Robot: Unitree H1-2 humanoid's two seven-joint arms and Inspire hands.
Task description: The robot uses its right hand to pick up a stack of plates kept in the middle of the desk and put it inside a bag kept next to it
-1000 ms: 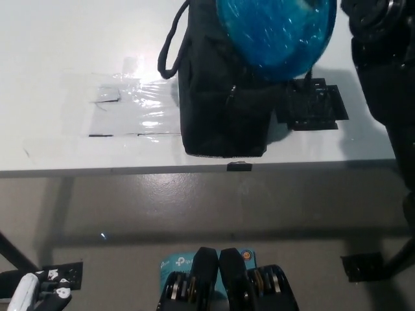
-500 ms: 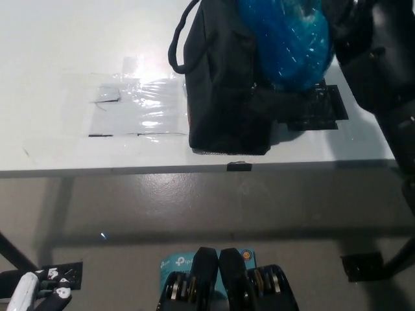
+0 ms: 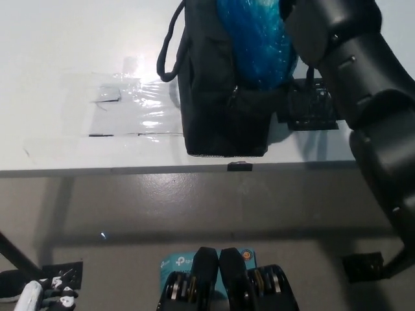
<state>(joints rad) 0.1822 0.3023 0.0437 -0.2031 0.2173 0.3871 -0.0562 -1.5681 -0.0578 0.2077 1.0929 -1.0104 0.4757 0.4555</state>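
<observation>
The stack of plates [image 3: 256,45], blue and wrapped in shiny plastic, stands on edge in the open top of the black bag [image 3: 220,116] in the middle of the white desk [image 3: 58,58]. Its lower part is sunk into the bag. My black right arm reaches in from the right, and its hand [image 3: 303,18] is pressed against the stack's right side at the top edge of the picture, holding it. My white left hand [image 3: 35,299] hangs low at the bottom left corner, far from the desk and only partly in view.
A black square mat [image 3: 316,110] lies on the desk right of the bag, under my arm. Clear tape patches [image 3: 139,107] shine on the desk left of the bag. The bag's strap [image 3: 168,48] loops out to its left. The desk's front edge [image 3: 130,170] crosses mid-picture.
The stack has turned from flat-faced above the bag to edge-on and gone down into the bag's mouth. My right arm has swung left and lower, over the mat.
</observation>
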